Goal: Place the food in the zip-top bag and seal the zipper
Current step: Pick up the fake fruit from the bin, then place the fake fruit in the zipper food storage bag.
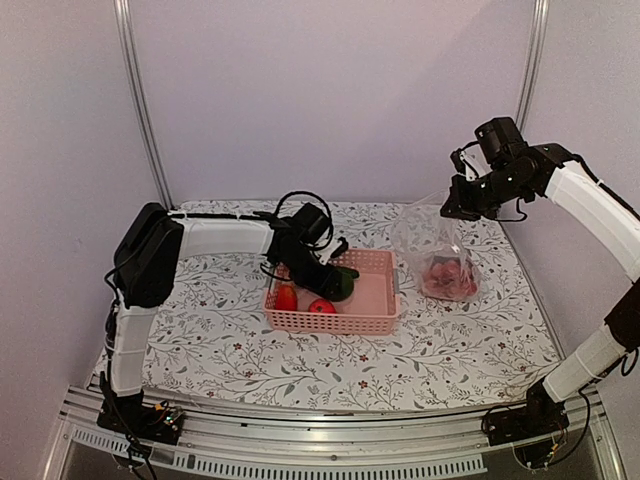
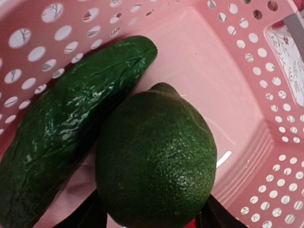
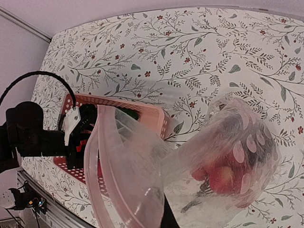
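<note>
My left gripper (image 1: 322,272) reaches into the pink basket (image 1: 370,320). In the left wrist view its fingers (image 2: 90,214) press both sides of a round, bumpy green lime (image 2: 156,156), with the green cucumber (image 2: 71,128) lying beside it on the left. Two red-orange pieces (image 1: 287,297) lie in the basket's near left corner. My right gripper (image 1: 462,200) is raised and shut on the top edge of the clear zip-top bag (image 1: 440,250), which hangs open. The small red fruits (image 3: 223,175) sit in the bag's bottom. The zipper strip (image 3: 95,156) curves round the open mouth. No eggplant shows.
The basket stands mid-table on the floral cloth (image 1: 460,350), just left of the bag. Grey walls and metal posts (image 1: 140,100) enclose the back and sides. The basket's perforated walls (image 2: 280,142) surround my left gripper closely.
</note>
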`<state>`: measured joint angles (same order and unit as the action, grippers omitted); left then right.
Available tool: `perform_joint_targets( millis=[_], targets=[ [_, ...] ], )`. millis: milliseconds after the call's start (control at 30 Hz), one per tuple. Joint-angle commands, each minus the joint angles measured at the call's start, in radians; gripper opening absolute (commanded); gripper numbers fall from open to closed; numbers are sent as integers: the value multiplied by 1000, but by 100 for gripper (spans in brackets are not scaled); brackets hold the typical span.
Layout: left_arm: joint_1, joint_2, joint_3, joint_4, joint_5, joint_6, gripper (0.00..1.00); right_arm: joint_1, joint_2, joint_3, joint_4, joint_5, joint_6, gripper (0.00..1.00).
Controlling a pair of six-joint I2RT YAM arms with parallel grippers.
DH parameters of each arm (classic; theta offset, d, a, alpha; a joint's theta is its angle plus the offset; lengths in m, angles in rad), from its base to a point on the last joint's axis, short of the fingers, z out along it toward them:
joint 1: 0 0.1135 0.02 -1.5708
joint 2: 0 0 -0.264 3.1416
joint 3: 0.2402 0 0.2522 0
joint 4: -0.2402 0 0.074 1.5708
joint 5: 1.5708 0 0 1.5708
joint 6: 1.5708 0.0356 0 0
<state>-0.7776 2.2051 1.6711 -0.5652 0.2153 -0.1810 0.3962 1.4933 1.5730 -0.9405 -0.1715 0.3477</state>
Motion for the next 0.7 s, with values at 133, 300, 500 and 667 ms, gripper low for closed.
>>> perform_joint_targets(
  millis=[133, 300, 500, 667],
  targets=[
    [-20, -183, 70, 2, 13, -52, 47, -4, 1, 10, 10, -15, 4, 0],
    [-28, -271, 100, 35, 34, -131, 40, -4, 7, 12, 4, -6, -2, 0],
    [-50, -320, 179, 131, 101, -165, 39, -4, 10, 10, 1, -1, -2, 0],
    [-75, -239, 314, 129, 207, -170, 38, -5, 20, 33, -4, -7, -4, 0]
  ],
)
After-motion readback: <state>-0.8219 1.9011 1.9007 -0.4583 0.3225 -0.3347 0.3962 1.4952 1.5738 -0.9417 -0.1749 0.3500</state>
